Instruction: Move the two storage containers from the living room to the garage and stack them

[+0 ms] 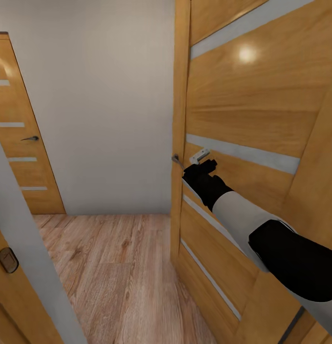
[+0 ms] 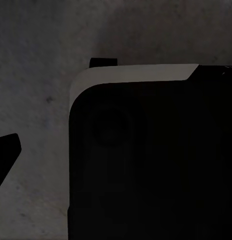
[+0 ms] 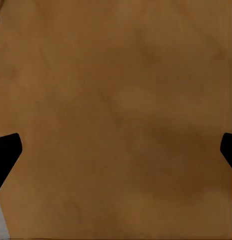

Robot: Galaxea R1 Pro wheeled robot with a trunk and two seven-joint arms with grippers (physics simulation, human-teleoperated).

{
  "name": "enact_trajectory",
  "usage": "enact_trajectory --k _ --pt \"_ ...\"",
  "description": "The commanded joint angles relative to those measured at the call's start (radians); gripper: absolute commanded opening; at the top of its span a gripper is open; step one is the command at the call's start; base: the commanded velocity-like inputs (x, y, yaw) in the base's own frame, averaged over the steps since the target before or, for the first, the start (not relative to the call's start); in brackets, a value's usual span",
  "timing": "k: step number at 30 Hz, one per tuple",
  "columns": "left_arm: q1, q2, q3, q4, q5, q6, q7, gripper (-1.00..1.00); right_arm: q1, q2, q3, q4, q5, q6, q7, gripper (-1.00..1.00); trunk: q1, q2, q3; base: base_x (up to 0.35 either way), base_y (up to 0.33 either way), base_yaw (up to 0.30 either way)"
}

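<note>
The two storage containers are out of view. My right arm reaches forward to a wooden door (image 1: 252, 105) with pale glass strips. Its right gripper (image 1: 202, 165) is up against the door's face, just beside the metal door handle (image 1: 177, 160) at the door's edge. In the right wrist view the right gripper (image 3: 116, 150) is open, its two dark fingertips far apart over bare wood with nothing between them. In the left wrist view one dark fingertip (image 2: 6, 154) stands wide at the side over a dim grey surface. A black and white part of my body (image 2: 146, 160) hides the other fingertip.
A pale wall (image 1: 104, 95) stands ahead past a gap beside the door. A second wooden door (image 1: 17, 157) with a handle (image 1: 30, 138) is at the far left. Light wood planks (image 1: 118, 267) cover the floor. A grey frame edge (image 1: 22, 239) crosses the lower left.
</note>
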Motion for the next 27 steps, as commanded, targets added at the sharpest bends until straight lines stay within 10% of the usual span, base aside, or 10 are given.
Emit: enact_trajectory --k 1,27 --pt "0.0 0.0 0.001 0.0 0.002 -0.003 0.0 1.0 -0.003 0.0 0.002 0.053 -0.006 0.001 -0.008 1.0 0.0 0.0 -0.001 0.0 0.0 0.0" --pt "0.0 0.0 0.001 0.0 0.002 -0.003 0.0 1.0 -0.034 0.0 -0.008 0.146 -0.013 -0.061 -0.007 1.0 0.0 0.0 -0.001 0.0 0.0 0.0"
